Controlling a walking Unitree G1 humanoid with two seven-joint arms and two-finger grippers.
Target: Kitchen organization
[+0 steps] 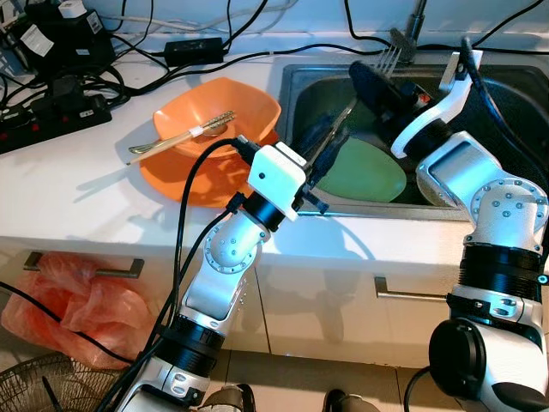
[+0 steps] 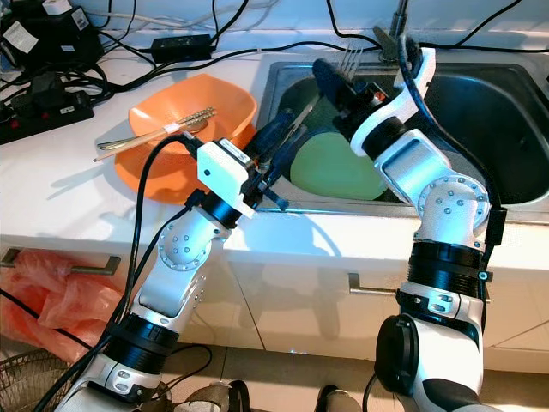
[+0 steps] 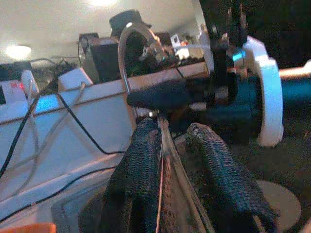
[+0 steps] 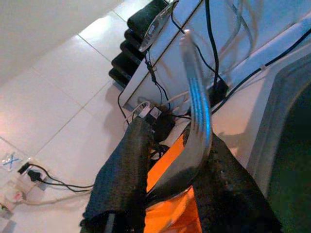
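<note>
My right gripper point(image 1: 364, 77) reaches over the steel sink point(image 1: 386, 210) and is shut on a metal fork point(image 1: 390, 58), whose tines point up toward the back wall; the fork point(image 4: 197, 111) lies between the black fingers in the right wrist view. My left gripper point(image 1: 322, 142) hovers at the sink's left edge, shut on the handle of the same fork, which slants toward the right gripper. That handle point(image 3: 163, 160) runs between the left fingers. A green plate point(image 1: 364, 172) lies in the sink below both grippers. An orange bowl point(image 1: 219, 112) with chopsticks point(image 1: 184, 137) across it rests on the counter.
The bowl stands on an orange plate point(image 1: 184, 184). Power strips point(image 1: 51, 116), adapters and black cables crowd the counter's back left. A faucet point(image 1: 416, 21) rises behind the sink. Below the counter are cupboard handles point(image 1: 407, 293) and a red plastic bag point(image 1: 69, 305).
</note>
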